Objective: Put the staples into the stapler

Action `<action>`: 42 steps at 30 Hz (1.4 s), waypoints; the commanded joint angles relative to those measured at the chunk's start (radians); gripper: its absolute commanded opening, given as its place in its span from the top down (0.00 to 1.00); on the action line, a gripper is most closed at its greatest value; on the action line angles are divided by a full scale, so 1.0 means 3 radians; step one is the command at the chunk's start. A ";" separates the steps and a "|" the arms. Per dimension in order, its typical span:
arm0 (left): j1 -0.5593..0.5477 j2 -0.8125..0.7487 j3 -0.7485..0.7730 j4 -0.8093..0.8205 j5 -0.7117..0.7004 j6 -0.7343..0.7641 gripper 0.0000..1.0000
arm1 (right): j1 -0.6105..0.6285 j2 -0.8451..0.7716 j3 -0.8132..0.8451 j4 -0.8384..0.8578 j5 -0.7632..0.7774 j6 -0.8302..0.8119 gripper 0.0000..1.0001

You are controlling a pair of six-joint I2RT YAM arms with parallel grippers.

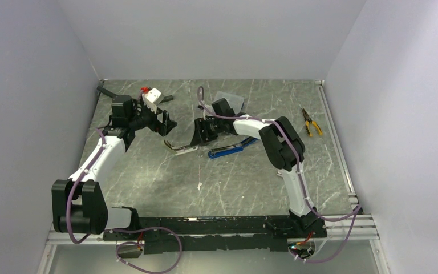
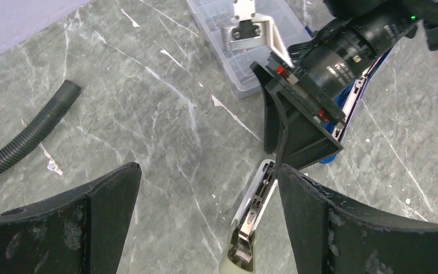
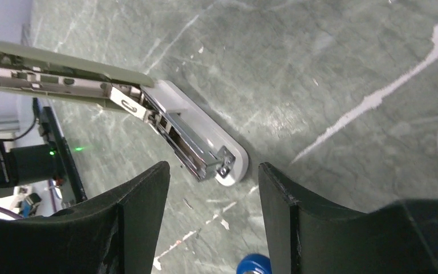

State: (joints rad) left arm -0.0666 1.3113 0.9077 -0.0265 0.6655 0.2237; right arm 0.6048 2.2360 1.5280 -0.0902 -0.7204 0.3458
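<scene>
**A:** Where are the staples?

**B:** The thin metal staples are too small to make out. A small white cardboard box with a red end (image 1: 151, 95) lies on the right side of the table. I judge the strips are there, well apart from the stapler.

**A:** And the stapler?

**B:** A pale grey-green desk stapler (image 3: 171, 128) lies near the middle of the table, between the two arms. Its lid is swung up and its bright metal channel is bare.

**A:** The grippers?

**B:** The black two-fingered left gripper (image 2: 205, 171) hangs near the stapler, jaws spread wide, holding nothing. The black right gripper (image 3: 212, 182) hangs near the stapler's front end, fingers parted and empty.

**A:** How will a strip handle?

**B:** Probably very light, slick and brittle, and it would snap if bent or pinched hard. It is best taken gently by its long sides, near the middle. The stapler looks light enough to slide, so it likely needs steadying.

**A:** The surface and room?

**B:** A smooth grey-green, stone-patterned tabletop (image 1: 148, 182) with white veins is enclosed by plain pale grey walls (image 1: 205, 34) on three sides. Also on it are a clear plastic compartment case (image 1: 232, 101), yellow-handled pliers (image 1: 311, 123) and a black ribbed hose (image 2: 28, 134).
</scene>
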 commanded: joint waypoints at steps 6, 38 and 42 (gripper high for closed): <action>0.0007 -0.0136 0.0087 0.0048 -0.0152 -0.0032 0.05 | -0.0047 -0.0669 -0.0392 0.0019 0.0281 -0.0555 0.35; 0.0005 -0.0104 0.0737 -0.1578 0.0034 0.0151 0.05 | -0.2127 -0.3656 -0.2584 -0.1906 0.0781 -0.3527 0.26; 0.0007 -0.0113 0.0695 -0.1593 0.0063 0.0147 0.05 | -0.2356 -0.3543 -0.2626 -0.2025 0.0740 -0.3959 0.28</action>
State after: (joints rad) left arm -0.0666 1.3045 1.1294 -0.4915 0.6659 0.2493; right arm -0.0483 1.1584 0.7544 -0.6407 -0.5072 -0.6769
